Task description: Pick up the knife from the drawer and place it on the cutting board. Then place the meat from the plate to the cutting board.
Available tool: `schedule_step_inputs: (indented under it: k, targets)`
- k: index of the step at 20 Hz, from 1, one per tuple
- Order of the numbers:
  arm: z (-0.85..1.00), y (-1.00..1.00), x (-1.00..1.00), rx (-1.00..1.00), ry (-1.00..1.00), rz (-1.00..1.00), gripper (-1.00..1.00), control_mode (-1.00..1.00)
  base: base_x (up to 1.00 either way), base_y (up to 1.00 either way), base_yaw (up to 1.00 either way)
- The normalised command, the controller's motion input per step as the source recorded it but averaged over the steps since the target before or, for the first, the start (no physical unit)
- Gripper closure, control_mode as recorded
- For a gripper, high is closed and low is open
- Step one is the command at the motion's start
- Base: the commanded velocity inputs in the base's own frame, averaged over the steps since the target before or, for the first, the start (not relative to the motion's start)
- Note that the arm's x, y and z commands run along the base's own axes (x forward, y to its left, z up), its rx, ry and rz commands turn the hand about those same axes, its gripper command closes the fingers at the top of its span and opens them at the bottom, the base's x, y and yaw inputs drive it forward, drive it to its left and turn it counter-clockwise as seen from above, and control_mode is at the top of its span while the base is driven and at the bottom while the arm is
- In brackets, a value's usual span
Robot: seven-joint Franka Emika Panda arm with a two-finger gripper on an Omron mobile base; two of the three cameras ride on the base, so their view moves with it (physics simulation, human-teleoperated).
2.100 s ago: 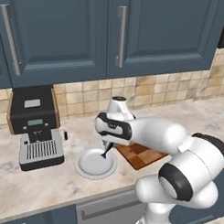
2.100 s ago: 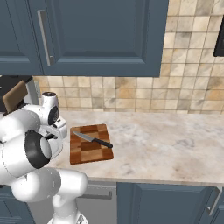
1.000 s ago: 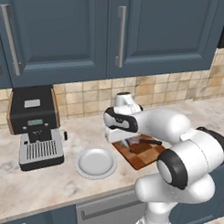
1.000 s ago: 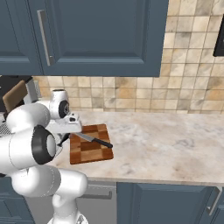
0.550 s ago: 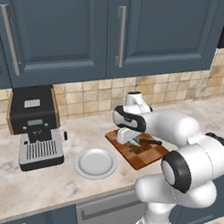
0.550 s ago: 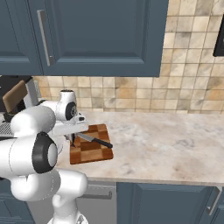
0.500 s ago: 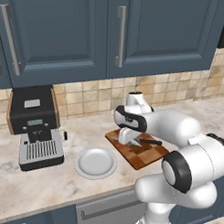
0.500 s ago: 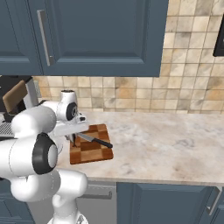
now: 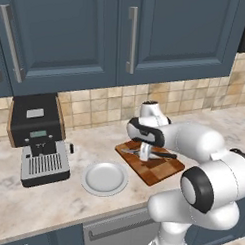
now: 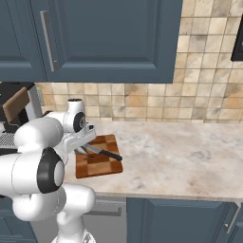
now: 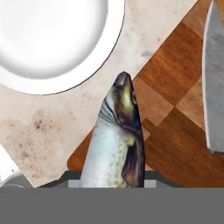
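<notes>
My gripper [image 9: 144, 154] hangs low over the left part of the checkered cutting board [image 9: 160, 171], shut on the meat [image 11: 117, 142], a slim silvery fish that points nose-down at the board's edge. The knife [image 9: 164, 155] lies across the board just behind the gripper, its black handle to the right. In the hand view its grey blade [image 11: 214, 78] rests on the cutting board [image 11: 175, 127] beside the fish. The round white plate [image 9: 105, 177] sits bare on the counter left of the board, and its rim [image 11: 94, 65] shows in the hand view. From the right, my gripper [image 10: 81, 150] meets the cutting board [image 10: 97, 163] next to the knife [image 10: 105, 153]. The drawer is out of view.
A black and silver coffee machine [image 9: 38, 144] stands at the left against the tiled wall. Blue wall cabinets [image 9: 122, 39] hang above the counter. The marbled counter [image 10: 185, 156] stretches to the right of the board.
The gripper has carried the fish rightward from above the plate to over the cutting board. In the last half second it has barely moved.
</notes>
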Motion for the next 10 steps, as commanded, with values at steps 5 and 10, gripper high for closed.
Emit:
schedule_step_inputs:
  k: [5,10]
  targets:
    - [0.00,0.00,0.00,-0.02,0.00,0.18,1.00,-1.00,0.00,0.00,0.00]
    - [-0.23,-0.23,-0.04,0.00,0.02,0.13,1.00,-1.00,0.00,0.00,0.00]
